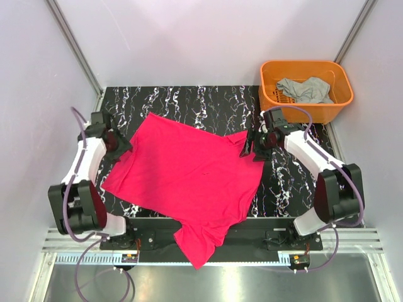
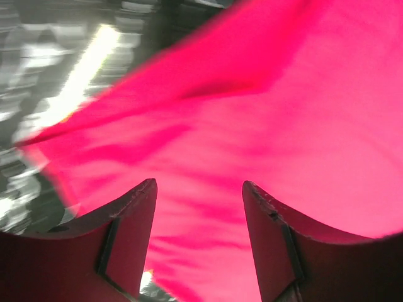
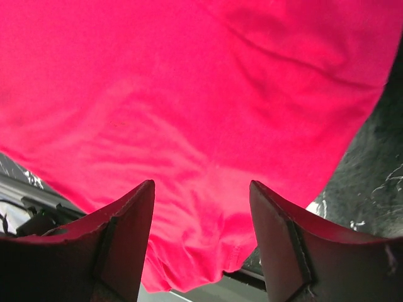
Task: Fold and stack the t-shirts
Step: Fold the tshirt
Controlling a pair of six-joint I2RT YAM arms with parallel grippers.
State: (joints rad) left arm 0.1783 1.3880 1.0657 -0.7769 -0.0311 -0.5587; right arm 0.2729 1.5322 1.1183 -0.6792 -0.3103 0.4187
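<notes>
Both jaws are released above the red shirt (image 1: 189, 173); its end, hung over the desk (image 1: 189, 100) edge, could be pulled down.

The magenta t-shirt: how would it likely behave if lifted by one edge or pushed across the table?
The magenta t-shirt probably hangs limp: its lower part droops over the near edge of the table. Pushed, it would likely bunch rather than slide whole, judging by the soft creases in the wrist views. It looks thin, so probably light.
</notes>
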